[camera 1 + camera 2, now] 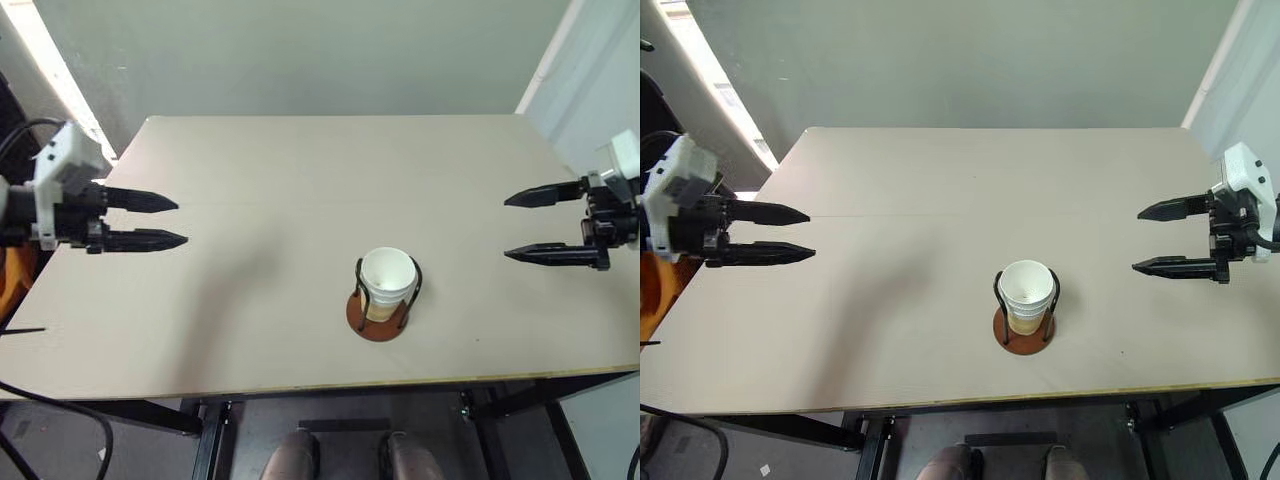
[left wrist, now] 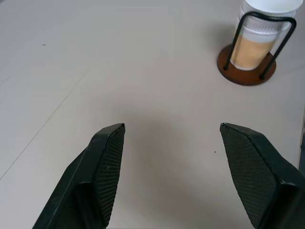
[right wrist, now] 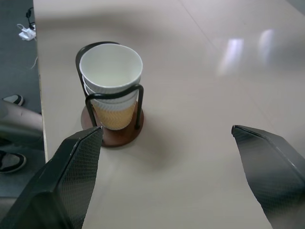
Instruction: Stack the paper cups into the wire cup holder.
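Overhead, the left eye view shows the table [image 1: 300, 180] as one wide bare surface. The wire cup holder [image 1: 380, 322] stands near the front edge, slightly right of the table's middle, with the paper cups [image 1: 387, 283] nested upright inside its two black loops. The left gripper [image 1: 160, 222] hangs over the left edge, fingers spread apart, nothing between them, pointing inward across the table. The right gripper [image 1: 525, 226] hangs over the right edge, likewise spread and empty, pointing inward. Both are well apart from the holder, with bare tabletop between each gripper and the stack.

Next, the right eye view gives the same layout: the holder sits clear of the front edge, and open surface extends from it to the far edge and to both side edges.

From the left wrist view, the two black fingers [image 2: 107, 171] stand wide apart with bare table between them. The holder and cups lie well ahead of the fingertips, off toward one finger's side, not on the line between them.

From the right wrist view, the fingers [image 3: 78, 176] are equally spread and grasp nothing. The stack shows white rolled rims above a tan outer wall, seated on the reddish-brown base. It lies ahead of one fingertip, near it but not touching. The table's near edge runs just beyond the holder.
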`<action>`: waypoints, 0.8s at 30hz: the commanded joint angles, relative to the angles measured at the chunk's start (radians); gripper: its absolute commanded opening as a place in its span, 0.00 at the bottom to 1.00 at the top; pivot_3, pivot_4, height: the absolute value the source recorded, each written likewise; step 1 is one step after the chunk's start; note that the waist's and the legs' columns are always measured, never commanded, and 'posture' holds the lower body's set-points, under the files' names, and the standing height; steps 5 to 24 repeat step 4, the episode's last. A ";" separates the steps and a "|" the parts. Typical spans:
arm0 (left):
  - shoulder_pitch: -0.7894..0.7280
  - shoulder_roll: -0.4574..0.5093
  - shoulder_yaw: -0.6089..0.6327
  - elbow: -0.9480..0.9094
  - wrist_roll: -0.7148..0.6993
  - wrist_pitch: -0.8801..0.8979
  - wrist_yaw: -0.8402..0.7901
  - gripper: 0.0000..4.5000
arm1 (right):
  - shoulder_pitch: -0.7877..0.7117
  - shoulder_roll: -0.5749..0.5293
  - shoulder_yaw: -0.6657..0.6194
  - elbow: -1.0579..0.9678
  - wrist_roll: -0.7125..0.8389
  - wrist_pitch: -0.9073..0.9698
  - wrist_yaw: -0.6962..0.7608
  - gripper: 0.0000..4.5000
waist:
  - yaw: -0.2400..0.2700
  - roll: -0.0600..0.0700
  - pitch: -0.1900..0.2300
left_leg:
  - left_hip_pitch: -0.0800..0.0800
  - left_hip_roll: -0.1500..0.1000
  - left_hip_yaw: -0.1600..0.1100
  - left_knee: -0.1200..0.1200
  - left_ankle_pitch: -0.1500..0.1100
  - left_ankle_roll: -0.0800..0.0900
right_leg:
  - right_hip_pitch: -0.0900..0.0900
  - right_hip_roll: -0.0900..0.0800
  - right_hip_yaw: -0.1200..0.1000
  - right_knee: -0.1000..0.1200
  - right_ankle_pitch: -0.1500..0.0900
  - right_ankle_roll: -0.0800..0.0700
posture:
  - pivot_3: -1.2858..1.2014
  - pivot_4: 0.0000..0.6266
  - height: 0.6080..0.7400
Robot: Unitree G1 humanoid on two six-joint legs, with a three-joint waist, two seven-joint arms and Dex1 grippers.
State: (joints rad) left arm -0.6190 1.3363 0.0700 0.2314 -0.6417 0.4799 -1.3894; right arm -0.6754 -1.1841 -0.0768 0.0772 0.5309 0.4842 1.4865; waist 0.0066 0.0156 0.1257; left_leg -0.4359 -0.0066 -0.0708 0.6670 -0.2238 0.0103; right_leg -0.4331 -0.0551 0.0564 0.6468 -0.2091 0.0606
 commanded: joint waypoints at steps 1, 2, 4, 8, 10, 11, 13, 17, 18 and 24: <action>0.013 -0.026 0.050 -0.065 0.010 0.029 0.018 0.76 | -0.041 0.014 0.011 0.021 -0.026 -0.028 0.020 1.00 | 0.000 0.000 0.000 | 0.001 0.000 0.000 -0.002 0.001 -0.002 | 0.000 0.000 0.000 0.000 0.001 -0.002 | 0.52 0.24 1.00; 0.018 -0.035 0.055 -0.079 0.011 0.037 0.021 0.76 | -0.049 0.019 0.017 0.031 -0.033 -0.031 0.023 1.00 | -0.001 0.000 0.000 | 0.002 0.001 0.000 -0.003 0.003 -0.003 | 0.000 0.000 -0.001 0.000 0.002 -0.003 | 0.52 0.24 1.00; 0.022 -0.047 0.066 -0.100 0.012 0.055 0.026 0.76 | -0.066 0.026 0.025 0.048 -0.046 -0.037 0.030 1.00 | -0.001 0.000 0.000 | 0.002 0.002 0.000 -0.003 0.004 -0.005 | -0.001 0.001 -0.001 0.000 0.003 -0.006 | 0.52 0.24 1.00; 0.022 -0.047 0.066 -0.100 0.012 0.055 0.026 0.76 | -0.066 0.026 0.025 0.048 -0.046 -0.037 0.030 1.00 | -0.001 0.000 0.000 | 0.002 0.002 0.000 -0.003 0.004 -0.005 | -0.001 0.001 -0.001 0.000 0.003 -0.006 | 0.52 0.24 1.00; 0.022 -0.047 0.066 -0.100 0.012 0.055 0.026 0.76 | -0.066 0.026 0.025 0.048 -0.046 -0.037 0.030 1.00 | -0.001 0.000 0.000 | 0.002 0.002 0.000 -0.003 0.004 -0.005 | -0.001 0.001 -0.001 0.000 0.003 -0.006 | 0.52 0.24 1.00; 0.022 -0.047 0.066 -0.100 0.012 0.055 0.026 0.76 | -0.066 0.026 0.025 0.048 -0.046 -0.037 0.030 1.00 | -0.001 0.000 0.000 | 0.002 0.002 0.000 -0.003 0.004 -0.005 | -0.001 0.001 -0.001 0.000 0.003 -0.006 | 0.52 0.24 1.00; 0.022 -0.047 0.066 -0.100 0.012 0.055 0.026 0.76 | -0.066 0.026 0.025 0.048 -0.046 -0.037 0.030 1.00 | -0.001 0.000 0.000 | 0.002 0.002 0.000 -0.003 0.004 -0.005 | -0.001 0.001 -0.001 0.000 0.003 -0.006 | 0.52 0.24 1.00; 0.022 -0.047 0.066 -0.100 0.012 0.055 0.026 0.76 | -0.066 0.026 0.025 0.048 -0.046 -0.037 0.030 1.00 | -0.001 0.000 0.000 | 0.002 0.002 0.000 -0.003 0.004 -0.005 | -0.001 0.001 -0.001 0.000 0.003 -0.006 | 0.52 0.24 1.00; 0.022 -0.047 0.066 -0.100 0.012 0.055 0.026 0.76 | -0.066 0.026 0.025 0.048 -0.046 -0.037 0.030 1.00 | -0.001 0.000 0.000 | 0.002 0.002 0.000 -0.003 0.004 -0.005 | -0.001 0.001 -0.001 0.000 0.003 -0.006 | 0.52 0.24 1.00; 0.022 -0.047 0.066 -0.100 0.012 0.055 0.026 0.76 | -0.066 0.026 0.025 0.048 -0.046 -0.037 0.030 1.00 | -0.001 0.000 0.000 | 0.002 0.002 0.000 -0.003 0.004 -0.005 | -0.001 0.001 -0.001 0.000 0.003 -0.006 | 0.52 0.24 1.00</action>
